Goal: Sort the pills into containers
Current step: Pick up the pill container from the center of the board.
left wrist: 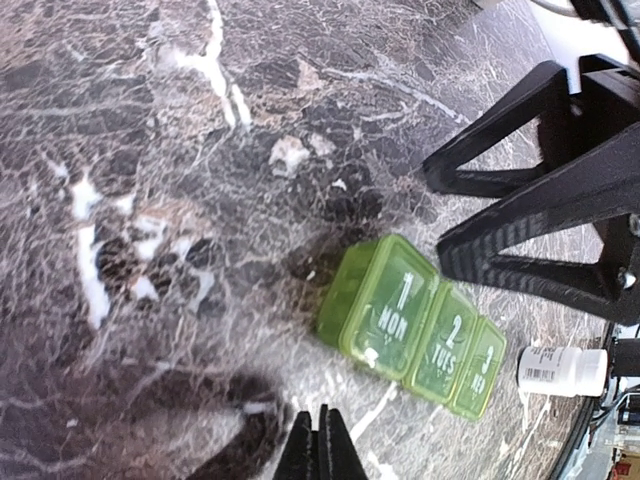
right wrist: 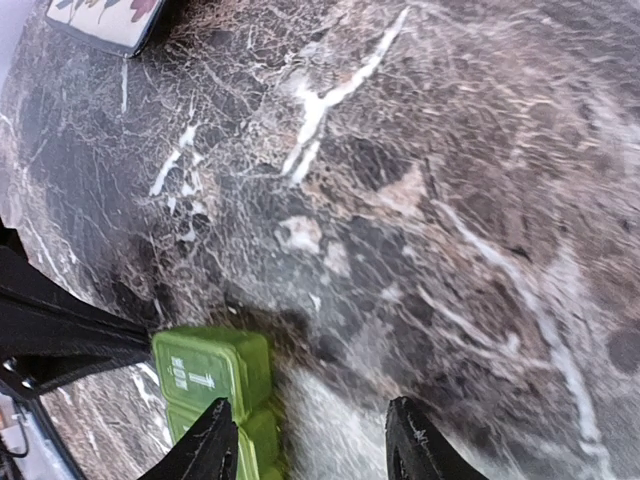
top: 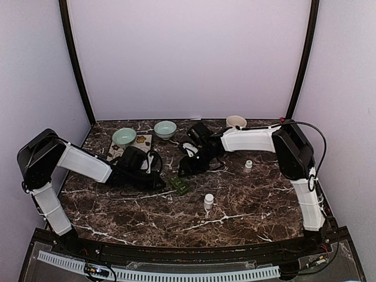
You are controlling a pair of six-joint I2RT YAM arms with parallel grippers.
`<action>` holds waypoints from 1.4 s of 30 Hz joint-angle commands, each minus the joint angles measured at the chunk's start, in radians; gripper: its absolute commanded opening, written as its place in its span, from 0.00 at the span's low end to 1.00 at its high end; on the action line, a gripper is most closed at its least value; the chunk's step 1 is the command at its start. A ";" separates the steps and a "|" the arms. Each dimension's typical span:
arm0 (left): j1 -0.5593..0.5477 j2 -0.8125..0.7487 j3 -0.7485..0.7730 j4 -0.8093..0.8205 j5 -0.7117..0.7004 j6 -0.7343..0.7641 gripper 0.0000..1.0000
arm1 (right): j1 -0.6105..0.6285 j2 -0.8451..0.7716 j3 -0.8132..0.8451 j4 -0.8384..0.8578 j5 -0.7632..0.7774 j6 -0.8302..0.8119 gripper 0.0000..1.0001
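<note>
Treat the green pill box (left wrist: 415, 325) as likely light, stiff and slick, pinching across its narrow width with the parted, empty right pincer (right wrist: 315, 445), left pincer (left wrist: 320, 445) closed on nothing.

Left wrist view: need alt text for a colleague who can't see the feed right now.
A green pill box, its lids marked MON, TUES and WED, lies on the dark marble table. The right gripper stands open at the right, just past the box, with a white bottle at lower right. The left gripper, shut, shows at the bottom edge.
</note>
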 commanded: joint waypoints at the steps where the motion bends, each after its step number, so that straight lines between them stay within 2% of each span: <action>1: 0.002 -0.090 -0.023 -0.027 -0.027 -0.001 0.00 | 0.034 -0.084 -0.022 -0.006 0.121 -0.056 0.51; 7: 0.002 -0.155 -0.029 -0.032 -0.063 0.010 0.05 | 0.073 -0.116 -0.030 -0.010 0.185 -0.086 0.52; 25: 0.028 -0.152 -0.097 0.057 -0.035 -0.081 0.21 | 0.172 -0.070 0.033 -0.114 0.326 -0.151 0.61; 42: 0.030 -0.165 -0.128 0.072 -0.041 -0.116 0.23 | 0.194 -0.052 0.021 -0.160 0.325 -0.153 0.65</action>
